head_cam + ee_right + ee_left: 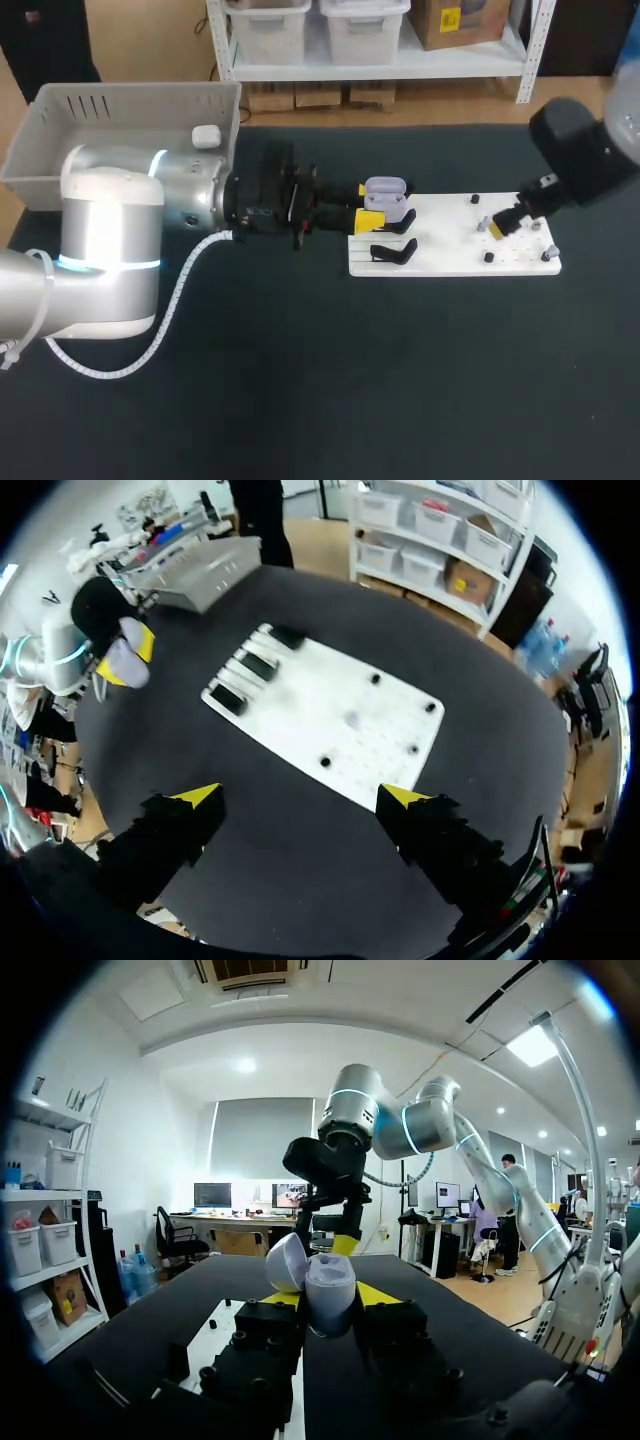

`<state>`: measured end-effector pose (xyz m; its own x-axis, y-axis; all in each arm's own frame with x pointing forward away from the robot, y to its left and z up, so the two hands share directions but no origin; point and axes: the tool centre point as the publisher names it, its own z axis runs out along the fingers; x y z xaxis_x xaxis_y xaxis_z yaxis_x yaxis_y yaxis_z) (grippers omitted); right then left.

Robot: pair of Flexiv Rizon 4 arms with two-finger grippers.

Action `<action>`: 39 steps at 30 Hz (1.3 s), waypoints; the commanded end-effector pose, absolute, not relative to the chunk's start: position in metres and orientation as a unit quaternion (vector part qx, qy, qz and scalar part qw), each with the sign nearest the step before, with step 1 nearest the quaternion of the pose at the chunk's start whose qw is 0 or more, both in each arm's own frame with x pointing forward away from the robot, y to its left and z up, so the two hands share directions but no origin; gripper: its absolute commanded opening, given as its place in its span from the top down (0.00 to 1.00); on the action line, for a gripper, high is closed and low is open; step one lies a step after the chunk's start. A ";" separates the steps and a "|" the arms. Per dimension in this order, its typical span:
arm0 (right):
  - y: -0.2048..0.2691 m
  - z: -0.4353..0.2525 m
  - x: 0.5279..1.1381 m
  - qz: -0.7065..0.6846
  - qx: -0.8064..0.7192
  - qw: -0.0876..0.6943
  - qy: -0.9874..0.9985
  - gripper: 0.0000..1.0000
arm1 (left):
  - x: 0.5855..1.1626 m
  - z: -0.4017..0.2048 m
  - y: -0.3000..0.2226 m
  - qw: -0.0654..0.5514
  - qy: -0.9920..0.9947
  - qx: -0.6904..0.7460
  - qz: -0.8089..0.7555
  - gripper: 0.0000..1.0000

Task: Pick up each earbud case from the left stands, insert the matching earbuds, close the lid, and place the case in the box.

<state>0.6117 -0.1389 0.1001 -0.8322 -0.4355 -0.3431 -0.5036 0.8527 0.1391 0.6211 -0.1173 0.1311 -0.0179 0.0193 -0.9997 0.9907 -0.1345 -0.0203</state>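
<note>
Left hand: the left hand [330, 1296] is clamped on the lavender earbud case [330, 1282] from both sides, and the lid [286, 1261] is flipped open. In the head view it sits at centre frame, over the left edge of the white board [455, 242].
Right hand: the right hand [300, 797] has its fingers spread wide with nothing between them. It hovers over the board's right half, centre-right in the head view.
Stands: the black stands [393, 251] are just below the held case, on the board's left edge.
Box: the grey box [120, 110] is upper left, with one white case [206, 136] already in it.
Risk, pickup: the pieces [481, 225] under the right hand are small. An off-centre pinch could flick one onto the counter [320, 400].
Risk, insertion: a tilted approach could knock the raised lid or twist the case in its grip.
Risk, crowding: the two hands could bump over the board.
</note>
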 end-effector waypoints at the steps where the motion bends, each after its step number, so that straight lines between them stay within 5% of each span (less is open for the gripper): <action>1: -0.149 0.097 0.607 -0.057 -0.215 0.125 0.967 0.00 | 0.621 0.131 -0.117 0.458 0.474 0.532 -0.532 1.00; 10: -0.168 0.082 0.604 -0.064 -0.223 0.092 0.968 0.00 | 0.621 0.131 -0.117 0.458 0.474 0.532 -0.532 1.00; 12: -0.171 0.079 0.605 -0.064 -0.222 0.088 0.969 0.18 | 0.621 0.131 -0.117 0.458 0.474 0.532 -0.532 1.00; 15: -0.176 0.074 0.607 -0.060 -0.219 0.082 0.970 0.18 | 0.621 0.131 -0.117 0.458 0.474 0.532 -0.532 1.00; 18: -0.179 0.067 0.609 -0.055 -0.214 0.077 0.972 0.28 | 0.621 0.131 -0.117 0.458 0.474 0.532 -0.532 1.00; 23: -0.185 0.055 0.612 -0.046 -0.202 0.067 0.976 0.22 | 0.621 0.131 -0.117 0.458 0.474 0.532 -0.532 1.00; 39: -0.194 0.029 0.627 -0.057 -0.166 0.059 0.983 0.51 | 0.621 0.131 -0.117 0.458 0.474 0.532 -0.532 1.00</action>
<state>0.6233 -0.1954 0.0326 -0.9376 -0.3335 -0.0985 -0.3201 0.9384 -0.1301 0.6211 -0.1172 0.1311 -0.0180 0.0194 -0.9996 0.9907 -0.1345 -0.0205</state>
